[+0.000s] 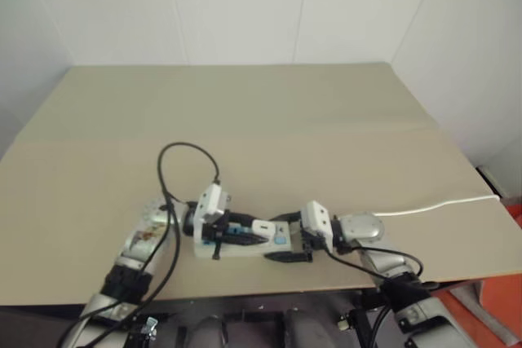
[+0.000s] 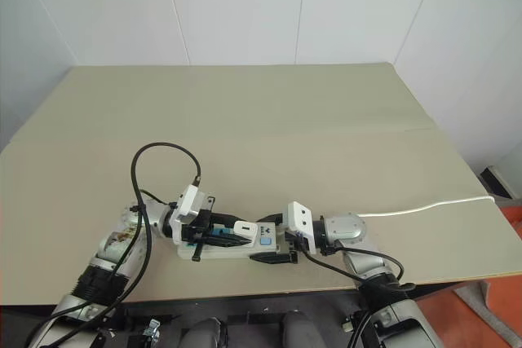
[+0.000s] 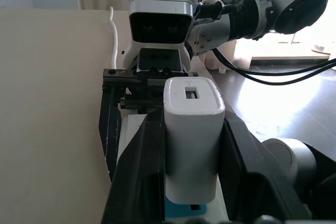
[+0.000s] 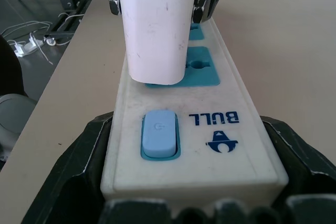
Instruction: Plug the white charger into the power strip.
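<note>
The power strip [image 4: 210, 150] lies flat near the table's front edge, a long white bar with blue sockets and a blue switch [image 4: 159, 132]. My right gripper [image 4: 186, 125] is shut across its switch end, one black finger on each long side. The white charger [image 3: 191, 140] is clamped between the two black fingers [image 3: 147, 166] of my left gripper [image 1: 254, 231], which is shut on it. The charger [image 4: 157, 24] stands upright with its lower end against the blue socket next to the switch. Whether its pins are fully in is hidden.
The strip's thin white cord [image 1: 440, 204] runs right across the tan table [image 1: 285, 120] to its right edge. A black cable [image 1: 183, 152] loops above my left arm. White walls stand behind the table, and the table's front edge lies just below the strip.
</note>
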